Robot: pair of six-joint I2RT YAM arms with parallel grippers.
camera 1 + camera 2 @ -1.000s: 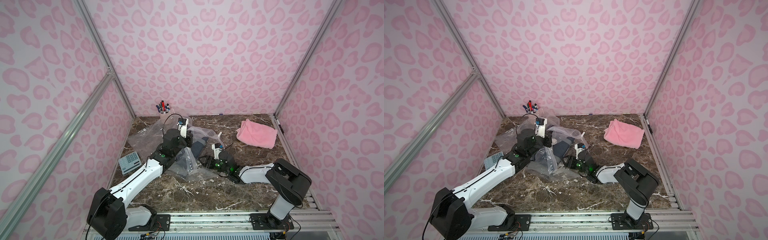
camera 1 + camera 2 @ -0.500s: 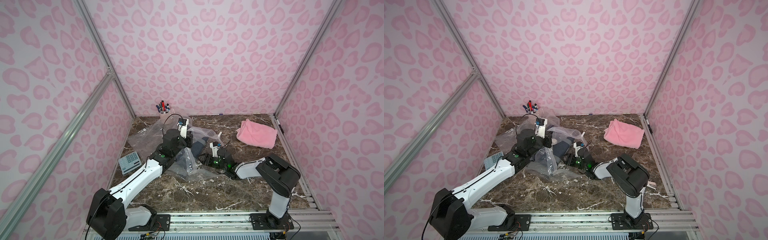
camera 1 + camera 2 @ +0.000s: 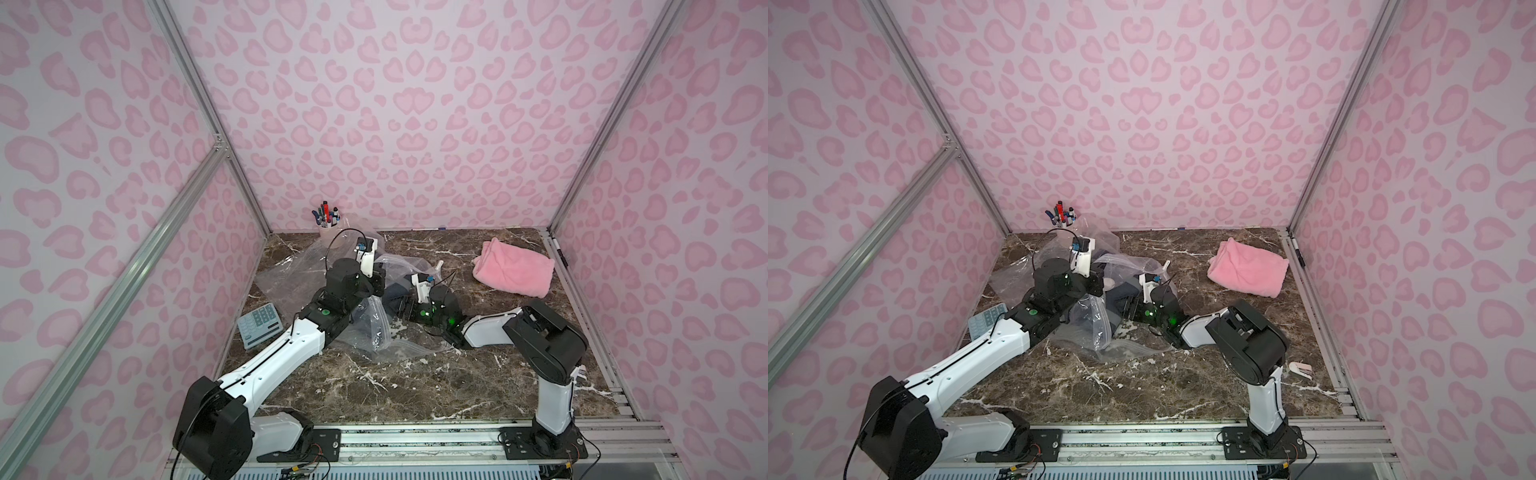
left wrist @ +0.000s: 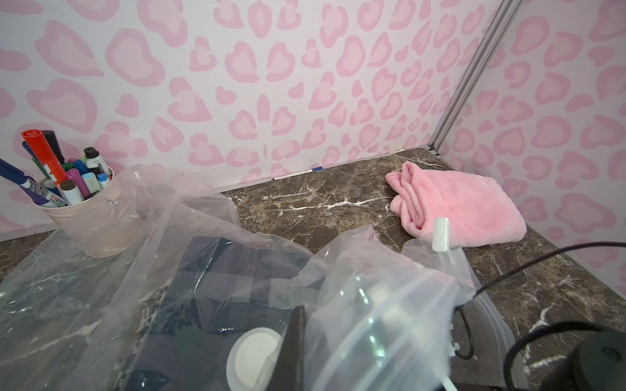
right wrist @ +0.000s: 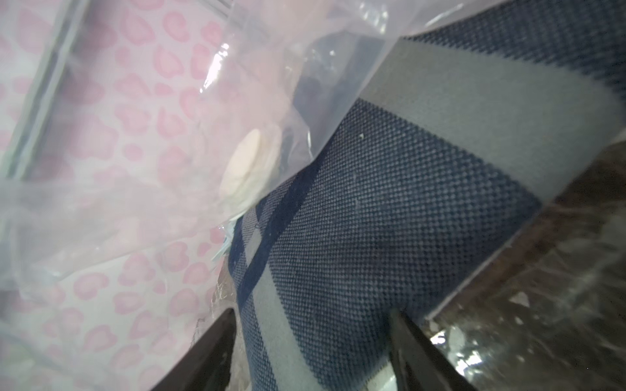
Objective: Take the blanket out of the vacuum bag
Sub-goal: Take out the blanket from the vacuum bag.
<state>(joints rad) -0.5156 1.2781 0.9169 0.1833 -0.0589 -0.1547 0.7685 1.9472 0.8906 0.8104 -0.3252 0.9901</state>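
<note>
The left claw (image 4: 295, 340) pinches the vacuum bag (image 4: 372, 304) by its top film, holding it up, seemingly so the spread right claw (image 5: 315, 353) can straddle the checked blue blanket (image 5: 389, 203) inside.

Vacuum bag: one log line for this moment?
left gripper: shut on vacuum bag | right gripper: open, jaws astride plaid blanket | status: plaid blanket inside bag, not yet out

Clear crinkled bag (image 3: 286, 272) sprawls centre-left, white valve disc (image 4: 255, 352) facing up. Inside I see folded blanket (image 5: 389, 220), navy-grey plaid, lying flat under plastic.
</note>
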